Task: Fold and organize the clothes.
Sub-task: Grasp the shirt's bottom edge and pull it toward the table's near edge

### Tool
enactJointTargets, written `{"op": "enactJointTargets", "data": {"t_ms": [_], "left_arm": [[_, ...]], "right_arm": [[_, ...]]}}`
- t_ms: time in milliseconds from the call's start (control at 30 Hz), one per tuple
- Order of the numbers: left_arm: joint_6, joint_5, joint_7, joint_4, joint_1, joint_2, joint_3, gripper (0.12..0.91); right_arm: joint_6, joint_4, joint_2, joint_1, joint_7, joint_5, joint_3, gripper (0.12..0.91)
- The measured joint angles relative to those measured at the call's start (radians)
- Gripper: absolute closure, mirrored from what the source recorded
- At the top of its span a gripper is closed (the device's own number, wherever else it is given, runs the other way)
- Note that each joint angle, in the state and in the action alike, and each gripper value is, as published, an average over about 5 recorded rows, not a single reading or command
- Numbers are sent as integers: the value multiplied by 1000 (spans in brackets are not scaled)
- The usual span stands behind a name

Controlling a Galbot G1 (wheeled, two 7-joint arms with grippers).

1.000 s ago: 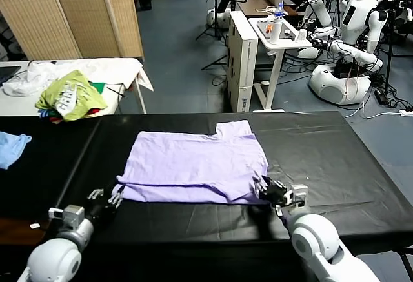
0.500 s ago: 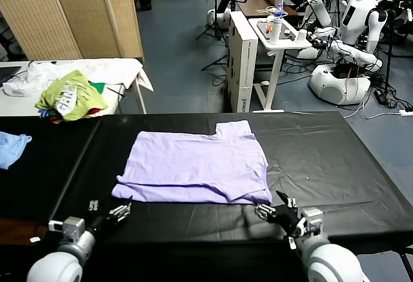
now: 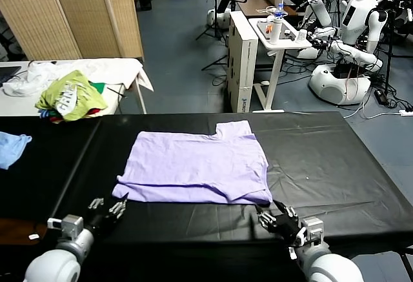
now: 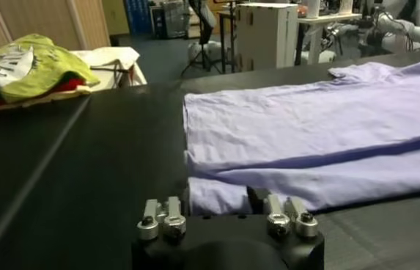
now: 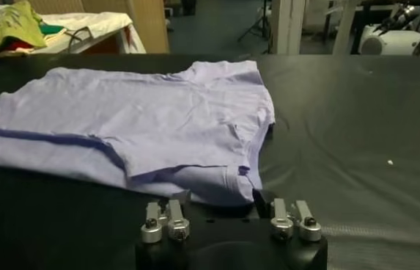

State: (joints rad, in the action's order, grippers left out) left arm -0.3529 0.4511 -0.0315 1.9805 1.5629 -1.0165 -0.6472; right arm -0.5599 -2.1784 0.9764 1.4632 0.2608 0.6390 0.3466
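Lavender T-shirt (image 3: pixel 197 166), partly folded, lies flat mid-counter (image 3: pixel 335 159); any printed pattern is hidden. Left claw (image 3: pixel 106 211) sits just off the shirt's near left corner, right claw (image 3: pixel 279 219) just off its near right corner; both are clear of the cloth, holding nothing, fingers' spread indistinct.

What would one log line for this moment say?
T-shirt: folded, flat on black table | left gripper: off near-left corner | right gripper: off near-right corner | nothing held

Both grippers low, near body
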Motion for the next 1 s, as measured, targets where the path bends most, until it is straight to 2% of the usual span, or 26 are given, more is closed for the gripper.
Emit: {"op": "enactJointTargets", "data": {"t_ms": [167,267,400,733,1000], "left_arm": [[0,0,-1,-1,1,2,0,814],[0,-1,-2,-2,2,2,0,846],[0,-6,-2,1,7,3,-2,883],[-9,-32,4,42,56,-7,-27,884],[-36,-80,14,125,175,-25,-71,884]], "right_arm": [[0,-5,-2,7,-2,0,3,756],[0,-14,-5,13,0,0,5,870],[-12,-30,-11,28,12,0,11,885],[-88,-87,-53,93,30,0,41,885],[-154,-135,-93,152,45,3,64,885]]}}
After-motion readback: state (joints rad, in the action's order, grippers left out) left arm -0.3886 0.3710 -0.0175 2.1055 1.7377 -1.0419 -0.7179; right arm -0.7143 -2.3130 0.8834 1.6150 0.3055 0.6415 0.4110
